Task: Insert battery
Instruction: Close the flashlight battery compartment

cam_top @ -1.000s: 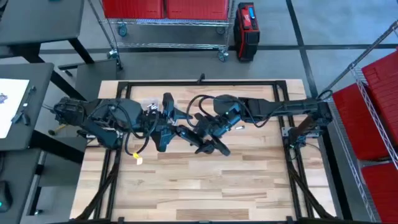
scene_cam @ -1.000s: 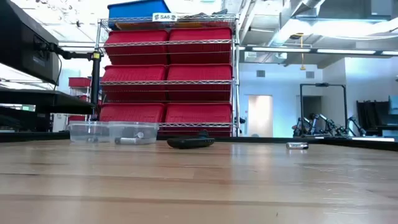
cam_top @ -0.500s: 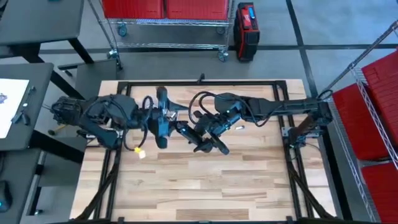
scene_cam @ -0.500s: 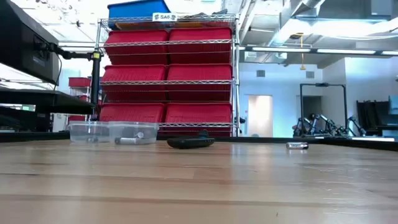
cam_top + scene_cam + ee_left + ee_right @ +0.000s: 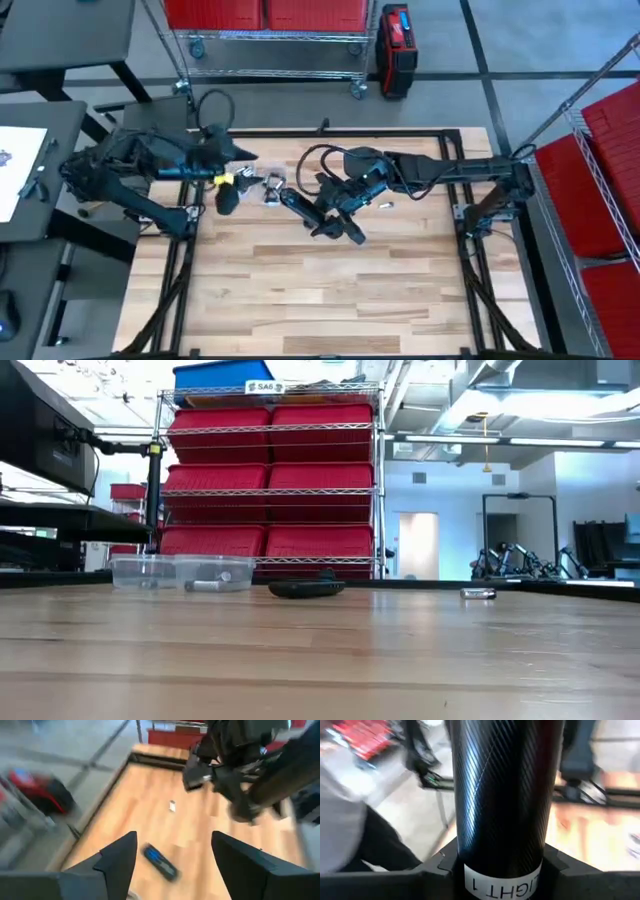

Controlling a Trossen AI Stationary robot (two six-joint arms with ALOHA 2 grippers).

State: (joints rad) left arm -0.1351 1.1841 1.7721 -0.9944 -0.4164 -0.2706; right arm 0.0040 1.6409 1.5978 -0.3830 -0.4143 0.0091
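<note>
Right gripper: clenched on a black cylinder with a woven sheen and a white label, which stands up between the two fingers
Left gripper: released, fingers spread wide with nothing between them, raised above the table
Right arm pose: stretched from the table's right side towards its middle, wrist bent down
Left arm pose: folded by the far left corner, gripper pointing towards the right arm
Battery: one, small and silvery, lying on the bare wood, well apart from both grippers
Clear tubs: two, side by side at the far edge
Dark flat object: one, with blue marks, on the wood
</note>
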